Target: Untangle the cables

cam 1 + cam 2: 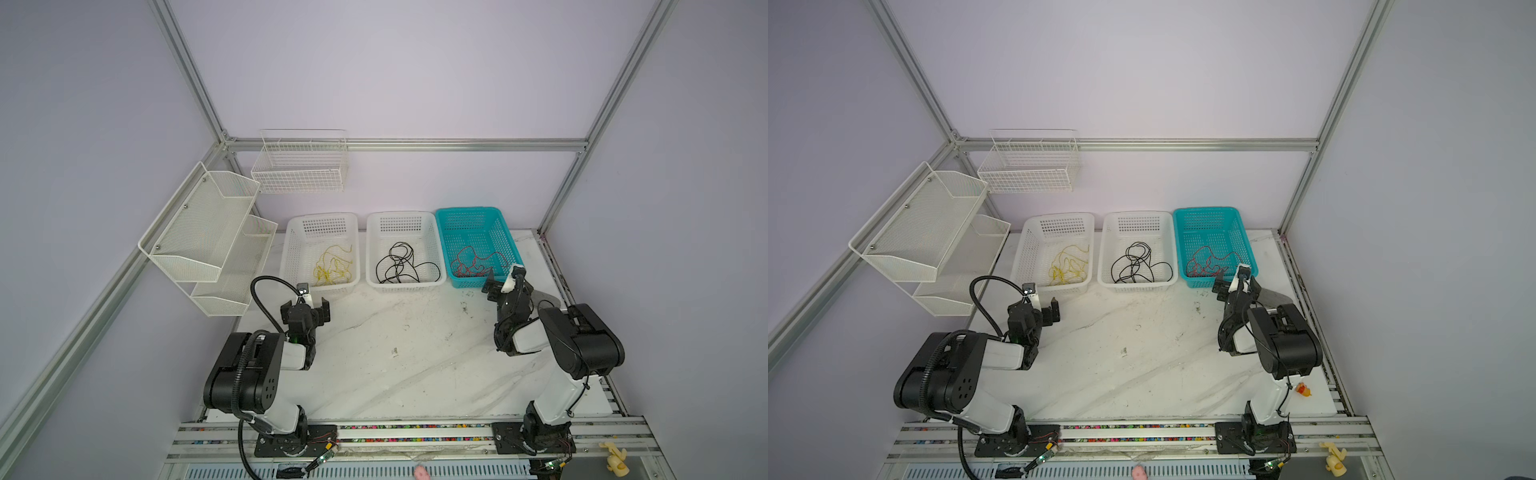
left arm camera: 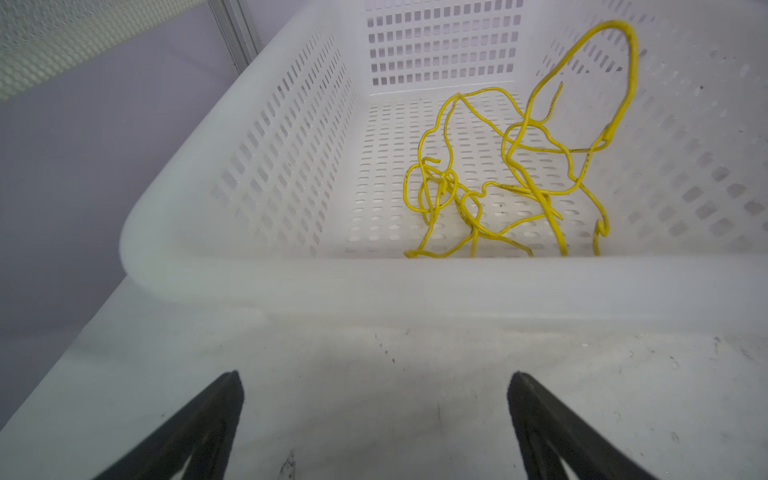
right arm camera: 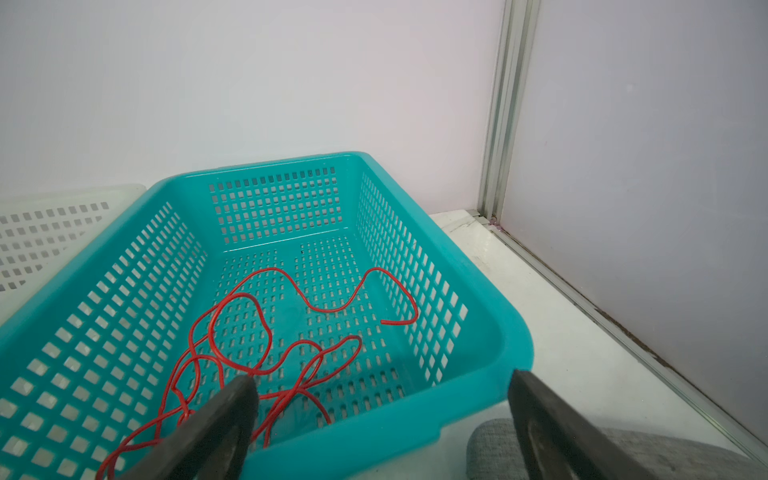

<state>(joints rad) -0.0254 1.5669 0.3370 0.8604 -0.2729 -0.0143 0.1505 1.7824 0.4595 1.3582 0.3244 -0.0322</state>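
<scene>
The yellow cables (image 2: 515,162) lie in a loose tangle on the floor of the left white basket (image 2: 291,286), beyond its near wall from the left claw (image 2: 374,374). That claw hangs over bare worktop (image 1: 415,353) just in front of the basket, jaws wide apart, holding nothing and clear of the tangle.

The red cables (image 3: 257,353) lie in the teal basket (image 3: 505,332), mostly toward its near wall. The right claw (image 3: 380,378) sits at that basket's near right corner, jaws wide apart with nothing between them. One finger (image 3: 216,424) stands over the near wall in front of the red loops, and I cannot tell whether it touches them. The other finger is outside the basket.

The black cable (image 1: 401,264) is coiled in the middle white basket (image 1: 401,213), apart from both claws.

There is one black cable. The yellow and red strands are too snarled to count. Three baskets stand side by side along the worktop's far edge, two white and one teal, with the teal one nearest the far right corner. Two white racks hang on the walls by the far left corner: a mesh shelf (image 1: 199,232) and a wire rack (image 1: 299,166).
</scene>
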